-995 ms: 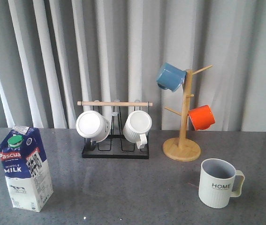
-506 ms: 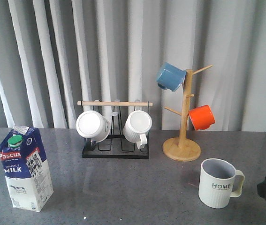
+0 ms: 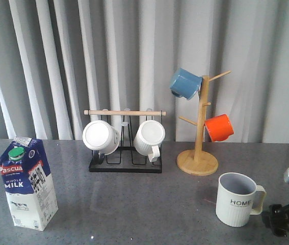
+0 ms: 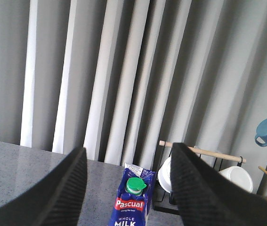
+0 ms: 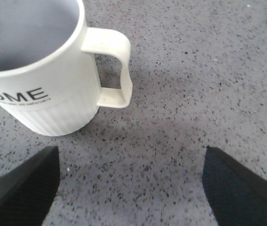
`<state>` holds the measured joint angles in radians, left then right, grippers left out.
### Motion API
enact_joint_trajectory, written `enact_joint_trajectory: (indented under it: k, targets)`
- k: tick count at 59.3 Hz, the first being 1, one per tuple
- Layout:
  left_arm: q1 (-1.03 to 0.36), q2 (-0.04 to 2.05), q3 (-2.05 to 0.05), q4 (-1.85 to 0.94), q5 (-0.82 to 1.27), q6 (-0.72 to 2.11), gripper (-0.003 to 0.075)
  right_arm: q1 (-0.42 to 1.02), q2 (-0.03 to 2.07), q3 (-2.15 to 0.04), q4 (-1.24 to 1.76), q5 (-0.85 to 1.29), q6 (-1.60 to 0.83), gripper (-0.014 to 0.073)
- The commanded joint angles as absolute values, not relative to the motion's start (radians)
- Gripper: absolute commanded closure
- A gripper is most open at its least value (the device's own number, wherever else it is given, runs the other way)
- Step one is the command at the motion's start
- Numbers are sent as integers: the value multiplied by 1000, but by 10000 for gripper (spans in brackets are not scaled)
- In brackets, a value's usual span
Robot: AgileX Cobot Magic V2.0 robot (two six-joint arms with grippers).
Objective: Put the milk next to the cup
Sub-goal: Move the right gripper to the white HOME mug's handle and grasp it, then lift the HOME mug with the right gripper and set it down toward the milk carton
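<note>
The milk carton [image 3: 28, 184], dark blue and white with a green cap, stands upright at the front left of the grey table. In the left wrist view it [image 4: 132, 205] shows ahead, between my open left fingers [image 4: 58, 193]; my left gripper [image 4: 128, 188] is well short of it and out of the front view. The off-white "HOME" cup [image 3: 237, 199] stands at the front right with its handle to the right. My right gripper [image 3: 287, 218] is just right of the cup, open and empty. In the right wrist view the cup [image 5: 44, 89] is close ahead, beyond the open fingers [image 5: 22, 188].
A black wire rack [image 3: 125, 144] with a wooden bar holds two white ribbed mugs at the back centre. A wooden mug tree [image 3: 199, 138] to its right carries a blue mug [image 3: 185, 84] and an orange mug [image 3: 219, 127]. Grey curtains hang behind the table.
My right gripper has come into the front view at the right edge and moved left toward the cup. The milk and the cup have not moved.
</note>
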<state>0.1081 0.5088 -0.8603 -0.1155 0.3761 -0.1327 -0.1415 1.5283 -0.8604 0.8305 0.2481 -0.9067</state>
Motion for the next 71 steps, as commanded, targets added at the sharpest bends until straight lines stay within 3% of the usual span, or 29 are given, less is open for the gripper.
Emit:
enact_joint_trajectory:
  k: [1,40,63,71]
  targets:
    - [106,521,-892,-119,310,-132,329,-142,1509,-888,962,174,-1034,12]
    - [106,521,-892,-119,315,-132,329,-142,1577,-911,1320,175,-1418,46]
    - [106,524,-892,-119,339,-132,329,-142,1692,-1036,1447,236,-1519,46]
    - [106,524,-892,-119,339,-132,329,-142,1758,-1101,1466,291,-1523,106]
